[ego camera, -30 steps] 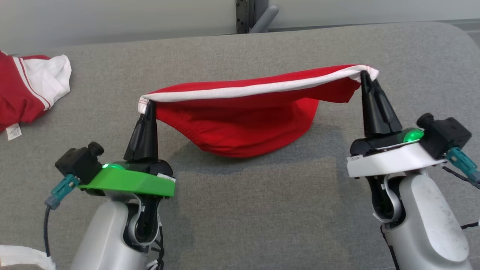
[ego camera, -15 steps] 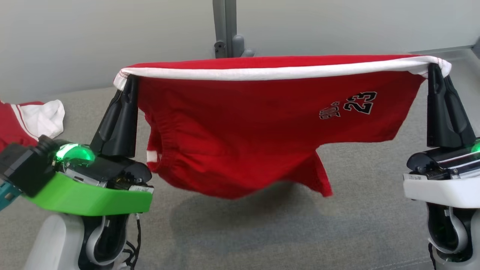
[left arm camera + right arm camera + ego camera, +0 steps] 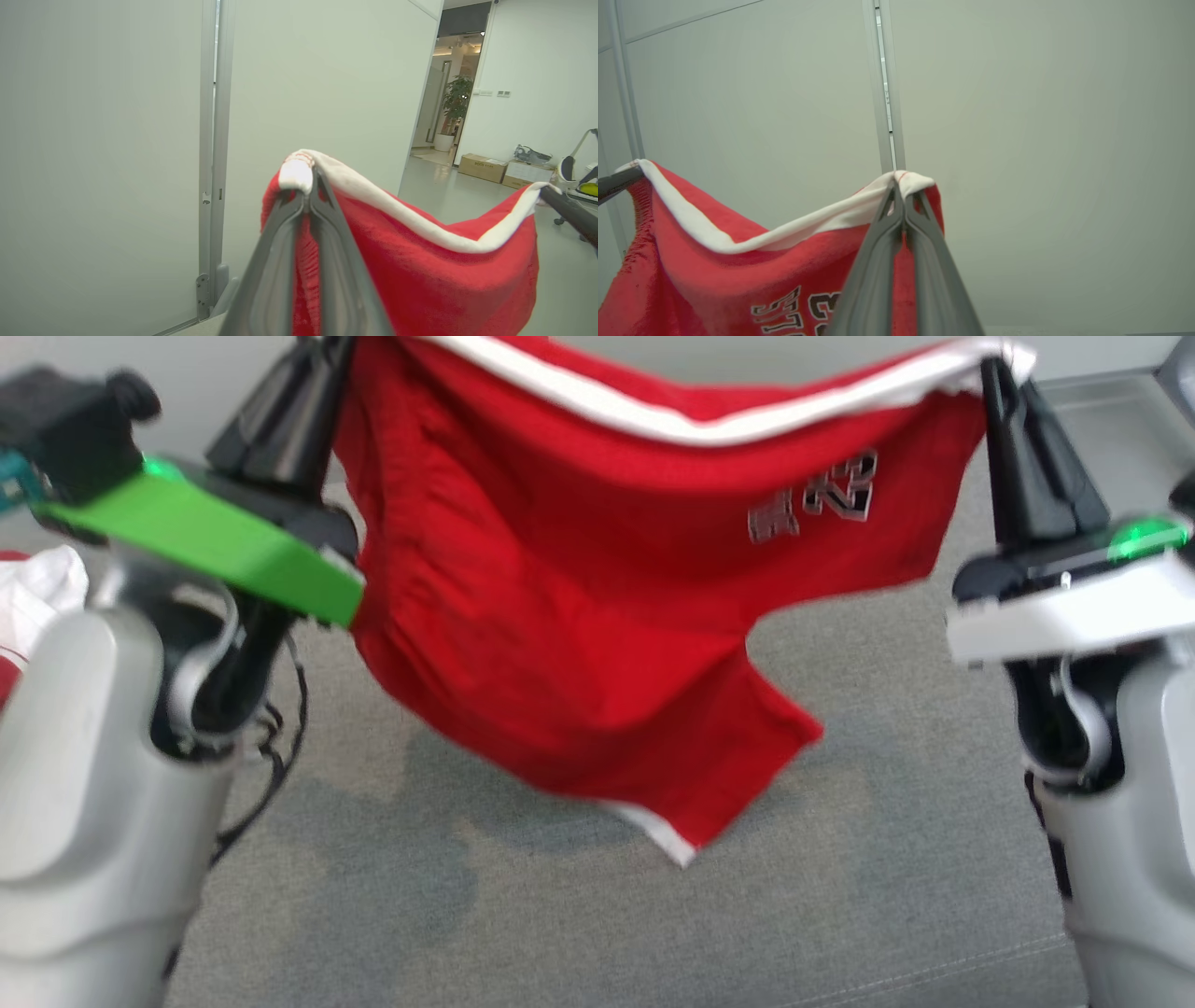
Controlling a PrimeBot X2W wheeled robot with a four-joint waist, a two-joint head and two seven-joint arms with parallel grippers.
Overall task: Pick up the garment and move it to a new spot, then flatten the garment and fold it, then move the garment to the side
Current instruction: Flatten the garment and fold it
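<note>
- While the red garment (image 3: 579, 597) hangs in the air above the grey bench (image 3: 840, 915), each end of its white band (image 3: 709, 425) sits pinched in fully closed jaws, left and right.
- Only the very tips bite the band; a sharp swing could, I'd guess, tug one end free.
- One leg (image 3: 709, 793) dangles low; it may land first and bunch up.
- Another red and white cloth (image 3: 42, 593) lies at the left, close enough to snag.
</note>
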